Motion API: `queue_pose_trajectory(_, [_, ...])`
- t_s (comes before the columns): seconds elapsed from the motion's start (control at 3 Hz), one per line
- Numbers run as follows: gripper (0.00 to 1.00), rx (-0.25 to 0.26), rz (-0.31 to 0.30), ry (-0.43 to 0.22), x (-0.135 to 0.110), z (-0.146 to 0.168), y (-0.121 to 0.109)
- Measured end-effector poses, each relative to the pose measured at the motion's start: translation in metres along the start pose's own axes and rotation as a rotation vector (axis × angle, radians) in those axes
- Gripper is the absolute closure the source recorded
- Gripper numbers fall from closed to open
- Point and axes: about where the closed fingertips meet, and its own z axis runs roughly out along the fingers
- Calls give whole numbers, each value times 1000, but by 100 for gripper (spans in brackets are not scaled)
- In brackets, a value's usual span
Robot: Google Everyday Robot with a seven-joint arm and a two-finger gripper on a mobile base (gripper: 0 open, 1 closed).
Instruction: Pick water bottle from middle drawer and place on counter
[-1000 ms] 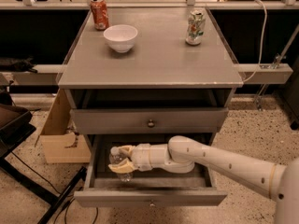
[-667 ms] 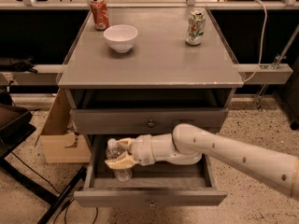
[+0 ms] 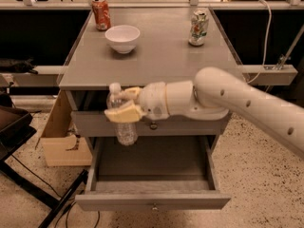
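- The middle drawer (image 3: pixel 152 199) is closest to me. It is pulled out, and there is a small round knob (image 3: pixel 153 206) on its front.
- I can see the drawer's plain grey floor.
- Above the open drawer, the water bottle (image 3: pixel 124 131) hangs in the air. It does not touch the drawer.
- The bottle stands almost straight up, with its white cap (image 3: pixel 114 87) on top.
- The cap is about as high as the front edge of the counter (image 3: pixel 161 61), near the left end.
- The gripper (image 3: pixel 126 103) holds the bottle around its middle, with one pale yellow finger (image 3: pixel 122 114) in front of it and one behind.
- The big white arm (image 3: pixel 228 99) comes in from the right side.
- Behind the bottle and the arm is another drawer front (image 3: pixel 190 127), which is shut. Its knob (image 3: pixel 153 125) peeks out under the arm.
- A cardboard box (image 3: pixel 64 144) sits on the speckled floor, just left of the cabinet.
- On the counter, a white bowl (image 3: pixel 122 38) sits left of the middle.
- Farther back on the left is a red soda can (image 3: pixel 100 13).
- On the right, well apart from the bowl, is a white-green can (image 3: pixel 198 27).
- The bottle is not on the counter.
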Motion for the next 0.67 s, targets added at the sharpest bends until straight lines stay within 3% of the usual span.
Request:
queue_pose_trajectory(0.33, [100,152,8,-38,-76,-40,-47])
queue_pose_trajectory(0.67, [100,331,42,-36,-124,-74,-93])
